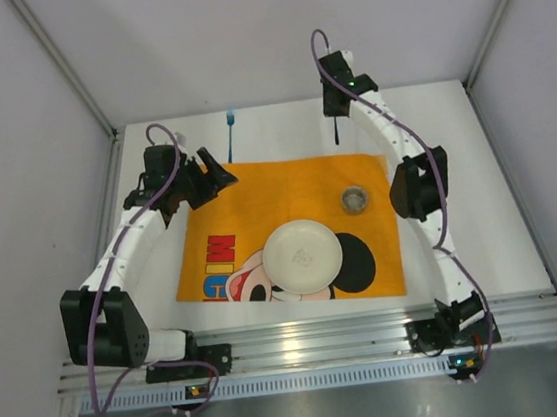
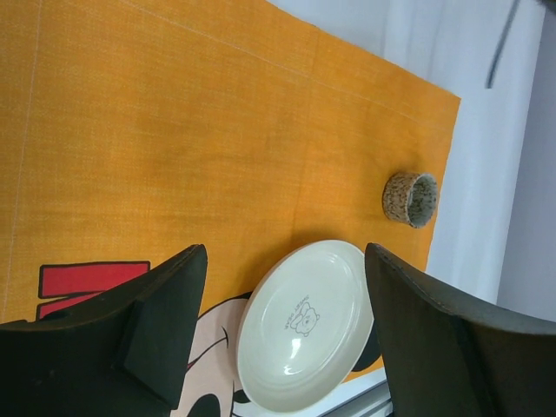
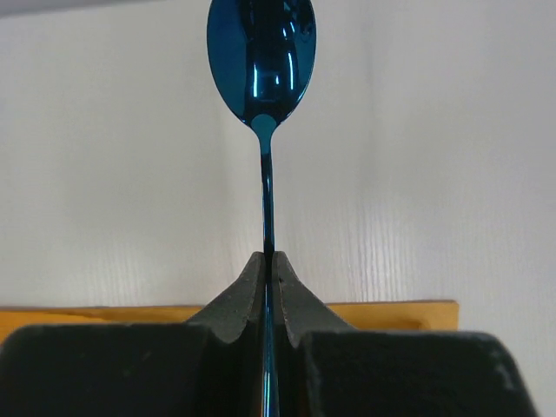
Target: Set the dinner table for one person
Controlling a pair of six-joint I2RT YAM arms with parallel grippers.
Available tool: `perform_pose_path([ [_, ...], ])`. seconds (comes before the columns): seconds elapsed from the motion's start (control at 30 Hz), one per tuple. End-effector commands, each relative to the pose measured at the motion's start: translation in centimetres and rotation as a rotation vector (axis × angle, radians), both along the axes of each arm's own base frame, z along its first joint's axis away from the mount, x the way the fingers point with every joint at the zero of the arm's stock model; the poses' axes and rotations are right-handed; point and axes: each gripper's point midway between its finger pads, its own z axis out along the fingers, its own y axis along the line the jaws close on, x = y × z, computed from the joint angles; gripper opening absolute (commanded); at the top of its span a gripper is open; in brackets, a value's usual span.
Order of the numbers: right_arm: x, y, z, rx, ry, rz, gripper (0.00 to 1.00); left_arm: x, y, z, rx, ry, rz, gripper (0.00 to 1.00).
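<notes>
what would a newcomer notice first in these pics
The bright orange cartoon-mouse placemat dominates the middle of the white dinner table, with a cream plate on its near half and a small cup toward its right side. Just past the mat's far edge, the right gripper is shut on a glossy blue spoon, while the left gripper hangs open over the mat's far left corner.

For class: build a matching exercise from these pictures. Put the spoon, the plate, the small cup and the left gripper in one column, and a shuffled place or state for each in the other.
Column one
1. blue spoon
2. cream plate
3. small speckled cup
4. left gripper

Column two
A. open, holding nothing
B. on the orange placemat, over the mouse picture
C. clamped in the right gripper
D. on the placemat, towards its far right corner

Pairs: 1-C, 2-B, 3-D, 4-A
</notes>
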Motion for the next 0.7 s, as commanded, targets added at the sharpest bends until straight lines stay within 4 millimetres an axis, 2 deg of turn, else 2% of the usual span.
perform_pose_path([
  [0.0,-0.2,-1.6,13.8,0.057,-0.283,-0.036,0.0,1.1,-0.1,1.3,0.011,-0.053,-0.028,0.78],
  [0.03,-0.6,-1.9,14.5,0.059,-0.291,-0.042,0.0,1.1,-0.1,1.0,0.013,-0.048,-0.031,0.78],
  [0.07,-1.4,-2.2,14.1,0.049,-0.269,-0.044,0.0,1.1,-0.1,0.7,0.018,-0.04,-0.032,0.78],
  [0.1,-2.6,-2.8,16.4,0.069,-0.299,-0.058,0.0,1.2,0.0,0.2,0.026,-0.031,-0.028,0.78],
  [0.13,-3.4,-3.0,16.7,0.074,-0.296,-0.056,0.0,1.2,0.1,-0.1,0.032,-0.025,-0.026,0.78],
  [0.17,-5.0,-3.3,16.9,0.074,-0.281,-0.053,0.0,1.2,0.2,-0.6,0.036,-0.019,-0.026,0.78],
  [0.23,-7.2,-3.6,16.5,0.1,-0.249,-0.062,0.0,1.3,0.1,-1.3,0.036,-0.007,-0.028,0.78],
  [0.27,-9.6,-3.9,15.4,0.129,-0.199,-0.076,0.0,1.2,0.1,-1.6,0.034,-0.002,-0.032,0.78],
  [0.3,-11.1,-3.5,14.6,0.155,-0.163,-0.056,0.0,1.2,0.0,-1.9,0.031,0.001,-0.038,0.78],
  [0.33,-13.6,-3.0,11.1,0.135,-0.073,-0.043,0.0,1.3,0.0,-2.4,0.038,0.01,-0.046,0.78],
  [0.37,-16.0,-3.1,12.2,0.171,-0.084,-0.05,0.0,1.3,-0.1,-2.5,0.041,0.014,-0.051,0.78],
  [0.4,-17.7,-2.7,11.1,0.183,-0.053,-0.041,0.0,1.1,0.0,-3.0,0.046,0.03,-0.052,0.78],
  [0.43,-20.8,-2.2,7.5,0.163,0.035,-0.024,0.0,1.2,0.1,-3.4,0.052,0.038,-0.052,0.78],
  [0.47,-22.8,-2.0,8.3,0.218,0.022,-0.033,0.0,1.0,0.1,-3.8,0.055,0.047,-0.052,0.78],
  [0.5,-24.5,-1.6,7.5,0.24,0.054,-0.024,0.0,1.0,0.1,-4.1,0.058,0.052,-0.052,0.78],
  [0.53,-27.1,-1.1,4.9,0.221,0.118,-0.006,0.0,1.0,0.2,-4.3,0.066,0.05,-0.053,0.78],
  [0.6,-29.9,-0.8,4.5,0.265,0.137,-0.018,0.0,0.8,0.3,-5.1,0.076,0.06,-0.057,0.78],
  [0.63,-31.7,-0.6,2.7,0.25,0.179,-0.006,0.0,0.9,0.4,-5.2,0.082,0.057,-0.061,0.78],
  [0.67,-32.6,-0.5,2.5,0.274,0.185,-0.021,0.0,0.9,0.4,-5.7,0.086,0.067,-0.064,0.78],
])
